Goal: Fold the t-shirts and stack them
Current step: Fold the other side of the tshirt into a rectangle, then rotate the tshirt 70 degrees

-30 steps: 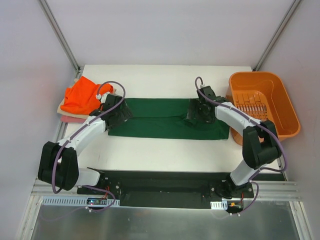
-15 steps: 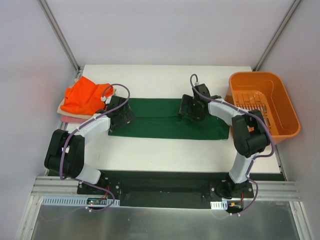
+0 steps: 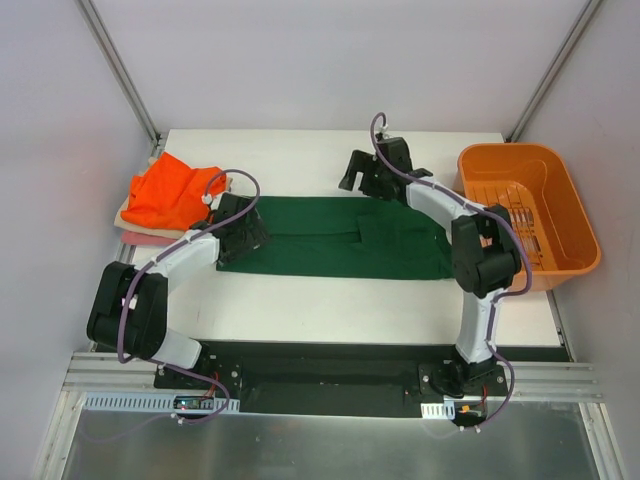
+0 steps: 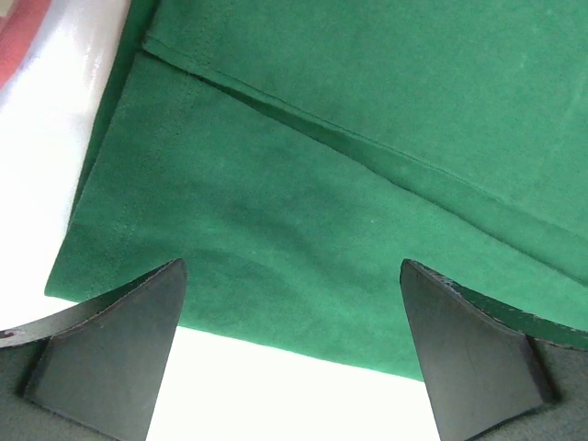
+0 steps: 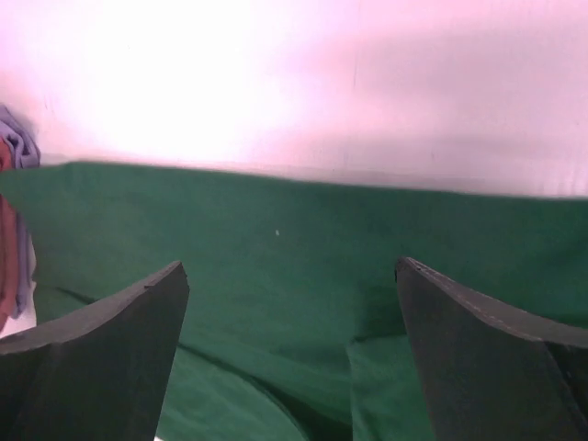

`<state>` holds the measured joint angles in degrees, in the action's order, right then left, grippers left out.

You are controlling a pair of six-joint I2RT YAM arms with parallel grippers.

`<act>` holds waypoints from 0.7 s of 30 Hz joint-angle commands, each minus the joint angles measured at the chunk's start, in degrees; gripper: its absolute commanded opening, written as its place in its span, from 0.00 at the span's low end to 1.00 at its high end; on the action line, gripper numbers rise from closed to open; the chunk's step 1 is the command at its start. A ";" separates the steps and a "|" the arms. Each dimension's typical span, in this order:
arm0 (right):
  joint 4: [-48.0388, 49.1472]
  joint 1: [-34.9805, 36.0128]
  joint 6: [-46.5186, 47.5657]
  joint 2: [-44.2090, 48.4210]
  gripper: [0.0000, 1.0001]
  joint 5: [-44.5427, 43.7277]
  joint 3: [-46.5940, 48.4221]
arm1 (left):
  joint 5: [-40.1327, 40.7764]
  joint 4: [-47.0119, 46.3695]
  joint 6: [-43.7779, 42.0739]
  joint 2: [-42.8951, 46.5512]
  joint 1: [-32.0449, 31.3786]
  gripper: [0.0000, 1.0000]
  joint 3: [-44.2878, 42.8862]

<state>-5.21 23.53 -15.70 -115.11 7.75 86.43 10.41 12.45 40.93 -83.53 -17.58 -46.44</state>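
The dark green t-shirt (image 3: 320, 245) lies flat as a long folded strip across the middle of the table. My left gripper (image 3: 248, 232) is open over its left end; the left wrist view shows green cloth (image 4: 303, 184) between the spread jaws (image 4: 294, 308), nothing held. My right gripper (image 3: 352, 175) is open and empty, above the shirt's far edge; the right wrist view shows the cloth (image 5: 276, 239) below it (image 5: 289, 276). The orange t-shirt (image 3: 168, 192) lies crumpled on the cream (image 3: 124, 216) and pink (image 3: 140, 238) folded ones at far left.
An orange plastic basket (image 3: 575, 215) stands at the right edge of the table (image 3: 330, 300). Metal frame posts (image 3: 120, 70) rise at the back corners. White walls close in on three sides.
My right gripper has moved off the shirt's right part, left and toward the far edge. My left gripper has stayed at the left end, its arm shifting slightly.
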 commanded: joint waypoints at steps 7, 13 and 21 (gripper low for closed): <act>-14.19 -0.15 -0.98 21.84 0.96 -7.66 -19.79 | -7.77 -0.41 -7.87 -4.08 -0.26 0.99 -11.55; -15.35 -3.04 -2.23 22.13 0.96 -5.21 -26.85 | -15.24 -0.14 -11.92 -16.21 -0.26 0.99 -22.02; -18.16 -8.49 6.20 5.81 0.96 3.92 -11.42 | -20.42 1.52 -9.20 -19.66 -1.13 0.99 -14.14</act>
<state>-22.92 16.56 -15.16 -102.00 5.52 64.84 -4.99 10.98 30.94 -103.94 -17.85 -65.71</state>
